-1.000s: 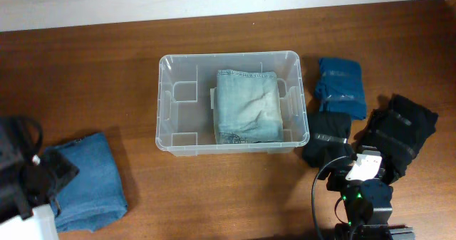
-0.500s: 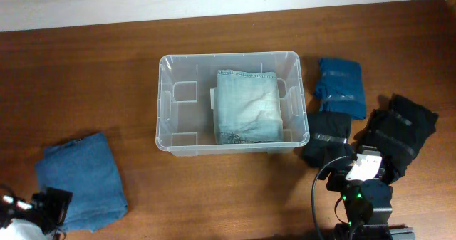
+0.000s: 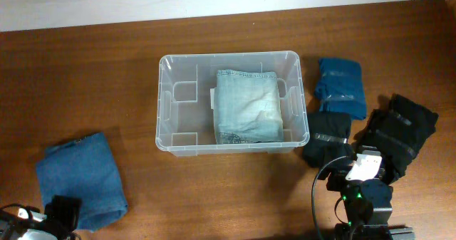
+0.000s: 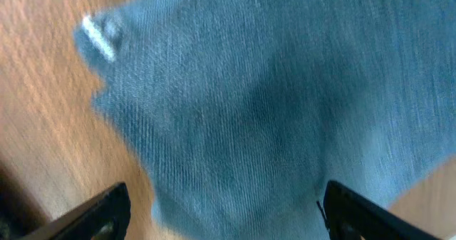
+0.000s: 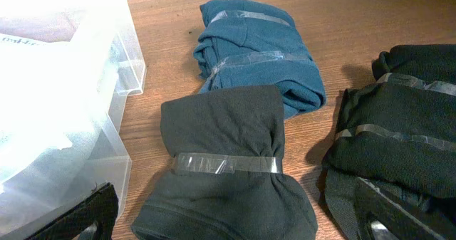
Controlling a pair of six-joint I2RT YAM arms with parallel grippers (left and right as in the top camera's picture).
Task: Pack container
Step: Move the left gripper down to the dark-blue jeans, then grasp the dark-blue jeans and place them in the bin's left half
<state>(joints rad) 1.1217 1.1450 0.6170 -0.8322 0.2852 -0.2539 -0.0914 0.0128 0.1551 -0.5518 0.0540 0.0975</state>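
Note:
The clear plastic container (image 3: 171,101) stands mid-table with folded light-blue jeans (image 3: 246,106) in its right half. Its corner shows in the right wrist view (image 5: 107,126). Folded blue jeans (image 3: 82,179) lie at the front left. My left gripper (image 3: 53,218) hovers at their near edge, open and empty, with the cloth (image 4: 271,90) between its fingers (image 4: 221,211). My right gripper (image 3: 356,170) is open and empty over the near end of a taped black roll (image 5: 224,162), which also shows in the overhead view (image 3: 326,137).
A taped teal roll (image 3: 340,87) lies right of the container, also in the right wrist view (image 5: 256,55). A larger taped black bundle (image 3: 399,129) lies at the far right and shows in the right wrist view (image 5: 399,133). The table's front edge is close to both grippers.
The left arm has drawn back from the left edge toward the front-left corner and now sits low at the near edge of the blue jeans. The right arm has not moved.

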